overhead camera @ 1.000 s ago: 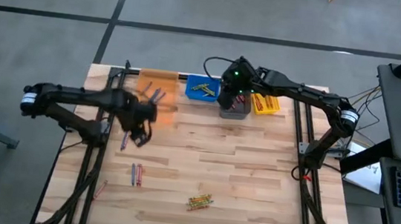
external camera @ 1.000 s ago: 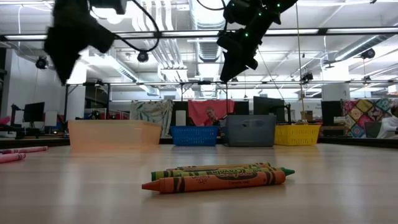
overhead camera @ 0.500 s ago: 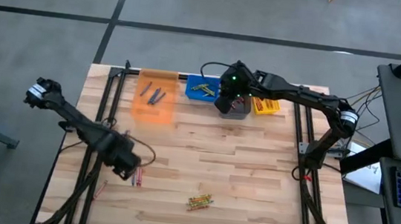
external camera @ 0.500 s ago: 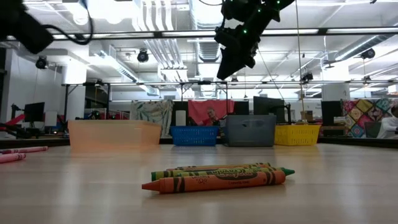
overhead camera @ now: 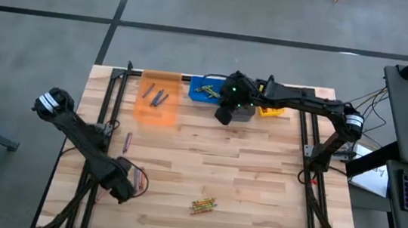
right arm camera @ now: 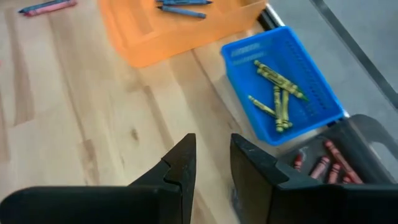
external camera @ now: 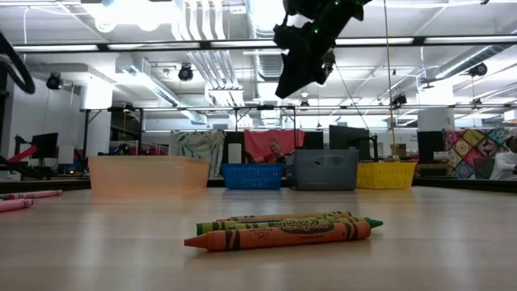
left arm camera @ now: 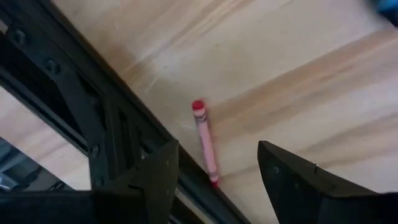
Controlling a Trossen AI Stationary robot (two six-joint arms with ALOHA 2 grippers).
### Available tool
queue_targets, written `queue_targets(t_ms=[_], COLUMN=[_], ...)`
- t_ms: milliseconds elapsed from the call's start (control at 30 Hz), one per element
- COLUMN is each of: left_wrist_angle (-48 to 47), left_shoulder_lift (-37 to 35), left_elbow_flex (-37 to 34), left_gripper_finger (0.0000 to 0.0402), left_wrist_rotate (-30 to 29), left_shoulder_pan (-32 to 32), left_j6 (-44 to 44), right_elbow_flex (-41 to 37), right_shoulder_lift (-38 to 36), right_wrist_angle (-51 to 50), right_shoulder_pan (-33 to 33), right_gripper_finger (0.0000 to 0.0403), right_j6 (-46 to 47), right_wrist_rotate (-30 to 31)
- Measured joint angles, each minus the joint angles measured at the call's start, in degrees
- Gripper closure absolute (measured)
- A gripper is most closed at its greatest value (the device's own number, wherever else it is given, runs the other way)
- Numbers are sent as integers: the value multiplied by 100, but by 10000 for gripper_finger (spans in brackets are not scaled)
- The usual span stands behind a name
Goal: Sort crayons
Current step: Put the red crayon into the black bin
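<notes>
Over the table's near left corner my left gripper (overhead camera: 123,190) points down, open. In the left wrist view its fingers (left arm camera: 155,180) stand on either side of the near end of a red crayon (left arm camera: 205,142). That crayon lies flat on the wood beside the black frame rail (left arm camera: 93,130). My right gripper (overhead camera: 224,114) hangs high, in front of the grey bin (overhead camera: 244,111). It is nearly closed, with nothing between its fingers (right arm camera: 180,168). A bunch of green and orange crayons (overhead camera: 204,203) lies near the front edge.
Along the far edge stand an orange bin (overhead camera: 156,98) holding blue crayons, a blue bin (right arm camera: 283,81) holding green-yellow ones, the grey bin with red ones, and a yellow bin (overhead camera: 271,107). Several crayons lie at the left.
My left gripper has swung from beside the orange bin toward the table's near left corner. It has gone down and turned as it went, and now stands over the red crayon. My right gripper has drifted a little toward the table's left, staying high.
</notes>
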Motion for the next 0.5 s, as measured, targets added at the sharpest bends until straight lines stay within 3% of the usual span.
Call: queue_targets(t_ms=[500], left_wrist_angle=[406], left_shoulder_lift=[868], left_elbow_flex=[-105], left_gripper_finger=[203], left_wrist_rotate=[140], left_shoulder_pan=[-533], left_j6=[-257], right_elbow_flex=[0], right_shoulder_lift=[0], right_wrist_angle=[-41], right_shoulder_pan=[729], right_gripper_finger=[317], right_j6=[64], right_wrist_rotate=[32])
